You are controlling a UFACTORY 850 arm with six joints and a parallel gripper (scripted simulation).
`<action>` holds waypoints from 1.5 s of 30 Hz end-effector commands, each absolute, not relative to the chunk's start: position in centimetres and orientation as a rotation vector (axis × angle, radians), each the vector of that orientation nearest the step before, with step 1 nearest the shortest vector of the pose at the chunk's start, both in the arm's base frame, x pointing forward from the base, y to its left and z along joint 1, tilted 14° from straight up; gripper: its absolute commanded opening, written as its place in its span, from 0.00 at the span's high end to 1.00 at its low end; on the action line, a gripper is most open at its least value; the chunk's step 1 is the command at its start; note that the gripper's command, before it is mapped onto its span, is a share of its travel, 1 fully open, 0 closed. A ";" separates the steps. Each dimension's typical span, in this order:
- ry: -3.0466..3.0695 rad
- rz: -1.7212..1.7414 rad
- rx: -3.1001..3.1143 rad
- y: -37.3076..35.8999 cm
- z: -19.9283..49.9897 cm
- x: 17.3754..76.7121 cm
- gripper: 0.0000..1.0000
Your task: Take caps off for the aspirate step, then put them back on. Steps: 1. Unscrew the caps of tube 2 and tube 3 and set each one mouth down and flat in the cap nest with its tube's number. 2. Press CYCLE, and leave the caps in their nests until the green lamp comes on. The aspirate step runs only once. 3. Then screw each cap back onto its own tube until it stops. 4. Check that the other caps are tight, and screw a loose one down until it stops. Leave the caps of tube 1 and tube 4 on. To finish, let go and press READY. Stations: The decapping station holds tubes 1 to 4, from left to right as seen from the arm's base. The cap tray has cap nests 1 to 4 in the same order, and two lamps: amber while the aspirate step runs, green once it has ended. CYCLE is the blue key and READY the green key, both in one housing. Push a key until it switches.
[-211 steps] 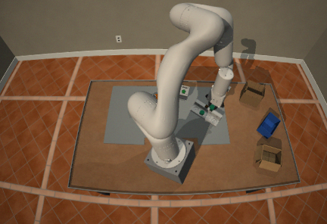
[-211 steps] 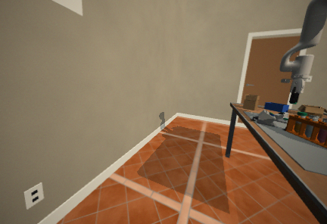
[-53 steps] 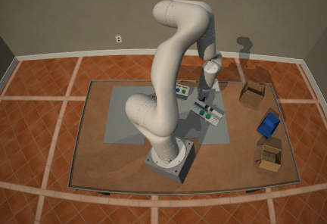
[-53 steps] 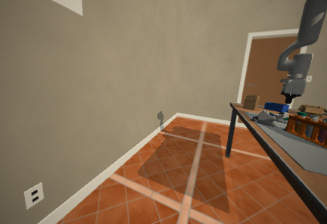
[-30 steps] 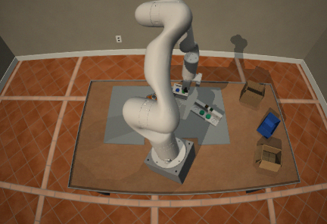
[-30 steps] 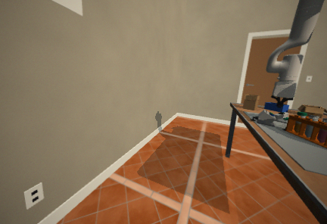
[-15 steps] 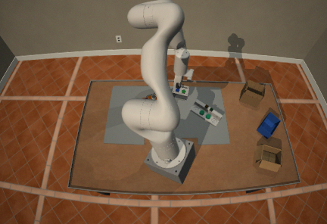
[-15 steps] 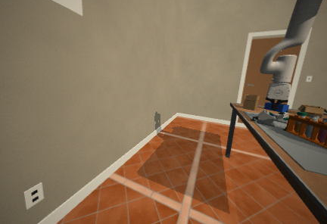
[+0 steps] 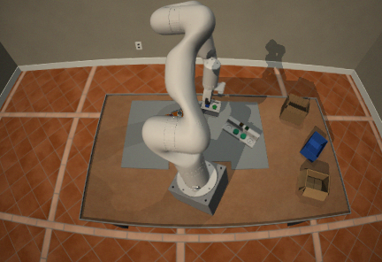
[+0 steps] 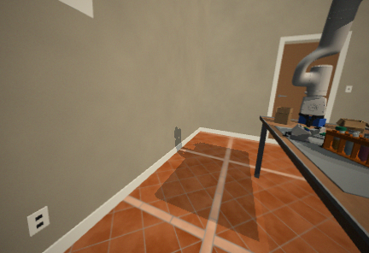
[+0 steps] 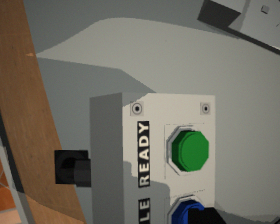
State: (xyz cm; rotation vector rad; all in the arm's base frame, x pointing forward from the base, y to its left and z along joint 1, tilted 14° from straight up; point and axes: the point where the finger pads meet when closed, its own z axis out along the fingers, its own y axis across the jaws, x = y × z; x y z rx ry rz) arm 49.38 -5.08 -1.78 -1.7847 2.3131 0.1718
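Observation:
The grey key housing [image 11: 156,160] takes up the lower middle of the wrist view, with the green READY key [image 11: 191,151] in the middle and the blue CYCLE key [image 11: 187,214] at the bottom edge. My gripper [image 11: 211,218] is shut and empty, its dark fingertips right over the blue key; I cannot tell whether they touch it. From the top view the gripper [image 9: 207,102] points down onto the housing [image 9: 211,107]. The cap tray [image 9: 241,131] lies to its right with two green caps [image 9: 240,133] in its middle nests. The tube rack [image 10: 348,144] stands on the mat, mostly hidden behind the arm in the top view.
Two cardboard boxes [image 9: 294,109] [image 9: 315,184] and a blue bin [image 9: 314,146] stand along the table's right side. The arm's base [image 9: 198,187] sits at the front of the grey mat. A corner of the cap tray [image 11: 246,17] shows at the top of the wrist view.

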 end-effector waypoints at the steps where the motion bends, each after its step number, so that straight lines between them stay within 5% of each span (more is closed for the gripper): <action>1: 2.310 0.167 -1.783 -5.0 -2.1 49.6 1.00; 45: 2.310 0.167 -1.783 -4.8 -3.0 49.7 1.00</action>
